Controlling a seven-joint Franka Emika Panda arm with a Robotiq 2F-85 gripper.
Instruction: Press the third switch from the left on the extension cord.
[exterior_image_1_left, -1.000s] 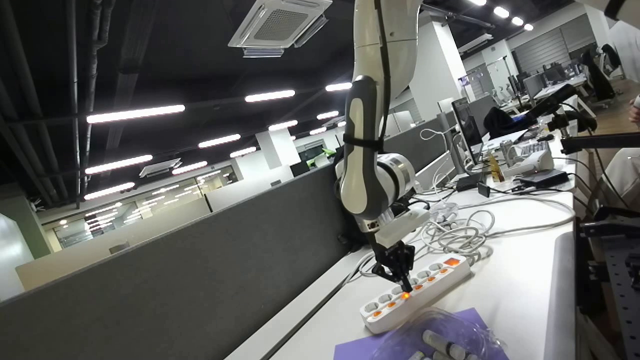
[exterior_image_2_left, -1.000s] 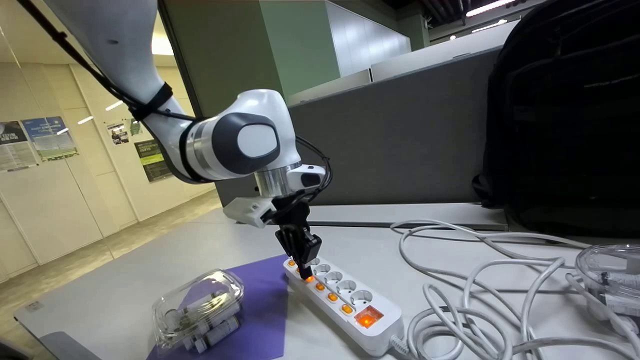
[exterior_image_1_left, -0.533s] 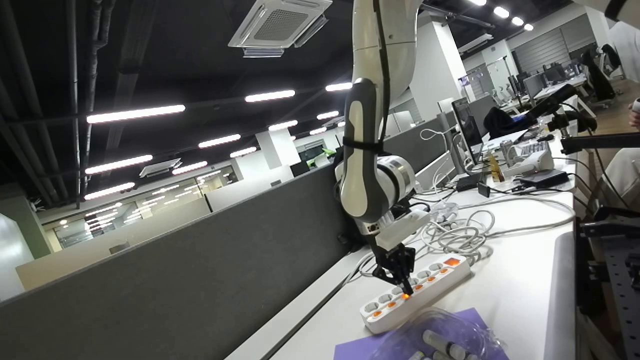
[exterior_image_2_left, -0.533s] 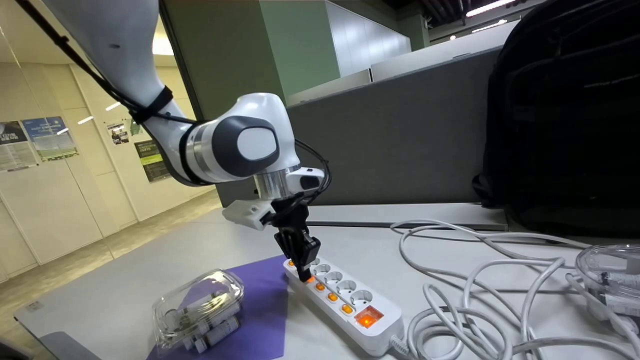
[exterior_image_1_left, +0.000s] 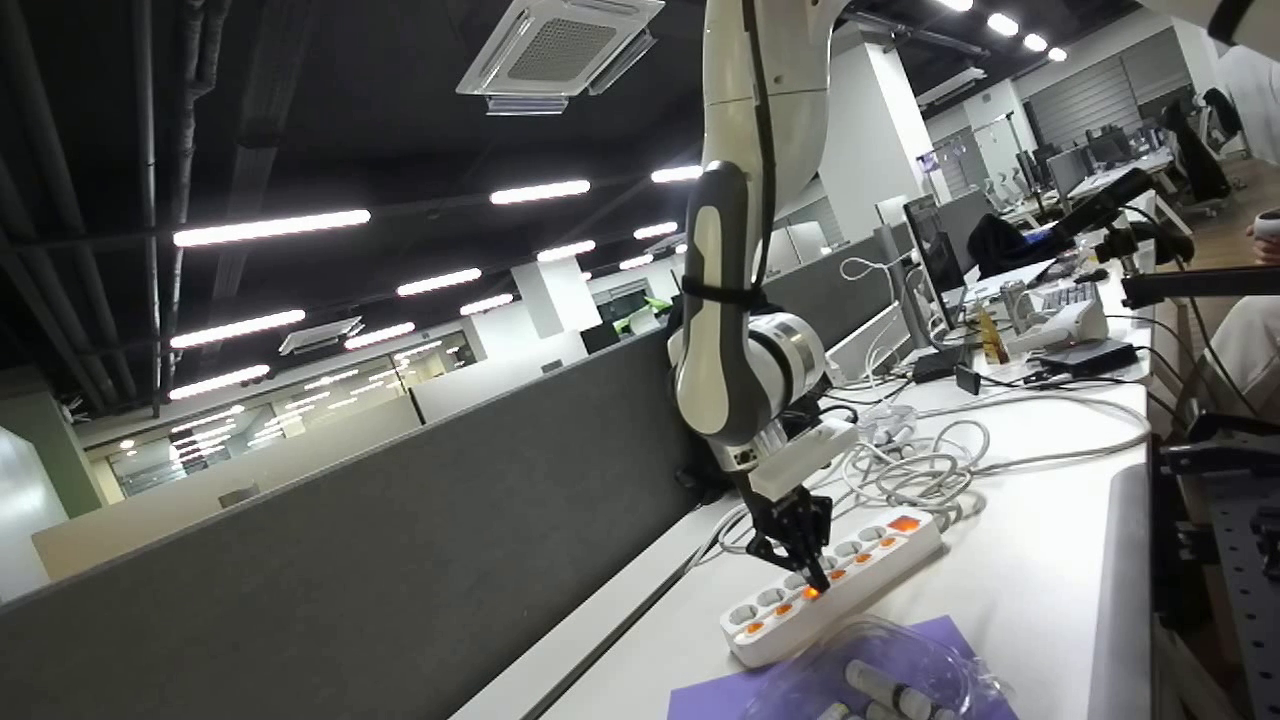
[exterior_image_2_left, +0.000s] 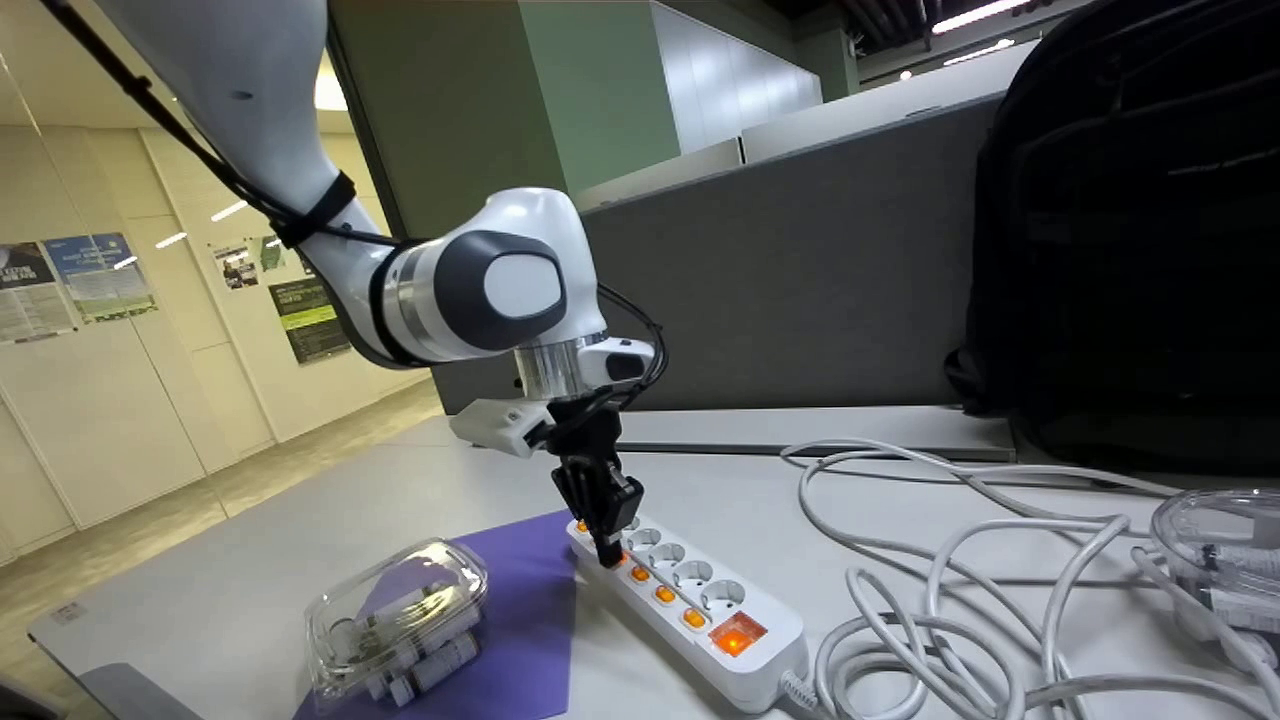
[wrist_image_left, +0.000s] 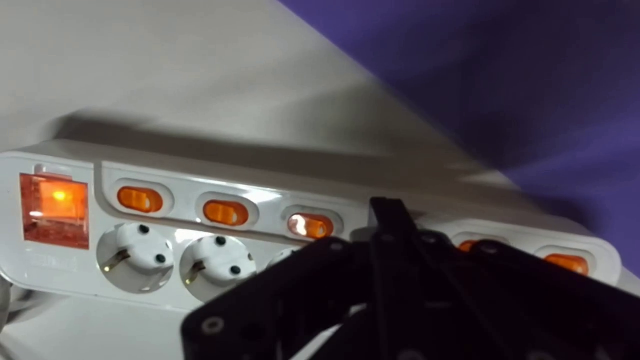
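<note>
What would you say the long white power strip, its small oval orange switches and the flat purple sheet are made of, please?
The long white power strip looks like hard, glossy plastic, given its bright reflections. Its small oval orange switches seem shiny plastic, perhaps translucent, showing glints. The flat purple sheet looks matte, perhaps paper or card, without sharp glare.

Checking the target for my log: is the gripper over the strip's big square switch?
No, the wrist view shows the gripper over the row of small switches, away from the big switch.
</note>
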